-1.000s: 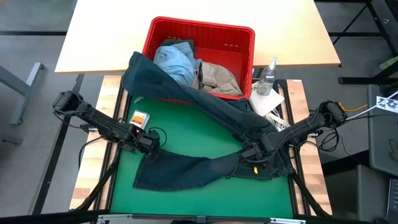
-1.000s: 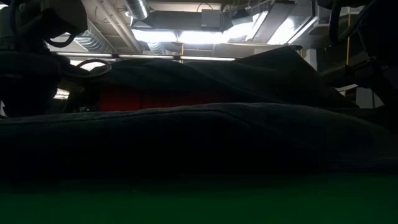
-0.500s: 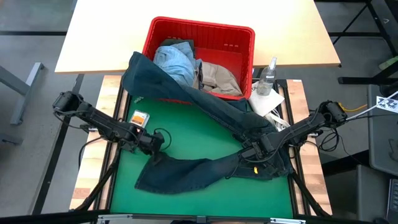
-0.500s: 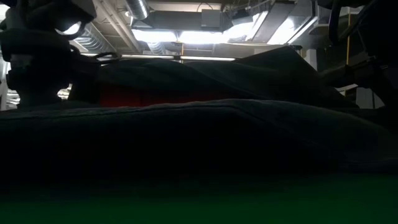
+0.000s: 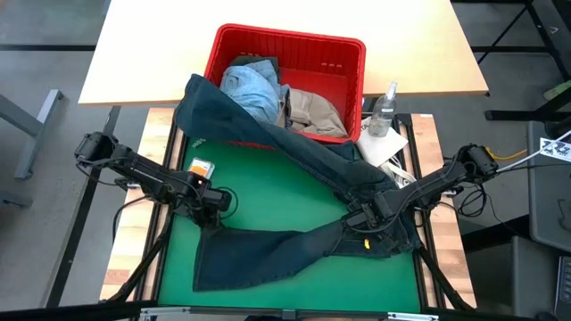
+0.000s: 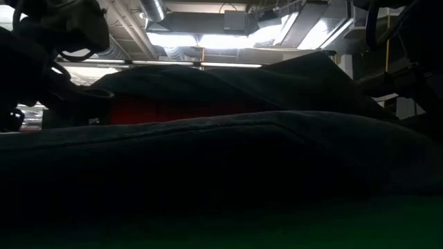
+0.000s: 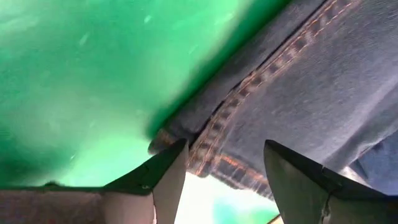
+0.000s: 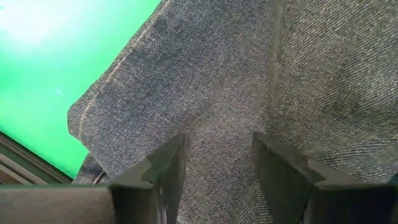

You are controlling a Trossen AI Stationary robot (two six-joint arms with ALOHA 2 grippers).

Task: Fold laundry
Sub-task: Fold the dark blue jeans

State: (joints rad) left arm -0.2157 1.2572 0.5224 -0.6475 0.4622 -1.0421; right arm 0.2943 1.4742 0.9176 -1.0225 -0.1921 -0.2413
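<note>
Shifted jeans (image 5: pixel 294 241); fingers (image 7: pixel 168 180) apparently spread.

The left gripper (image 5: pixel 214 203) is at the edge of the dark navy jeans (image 5: pixel 294 245), its fingers apart. The jeans' left leg end has slid nearer the table's near edge, lying straighter and pointing near-left.

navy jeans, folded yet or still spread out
Spread out, not folded. The navy jeans lie stretched across the green mat, one leg trailing up over the rim of the red basket.
</note>
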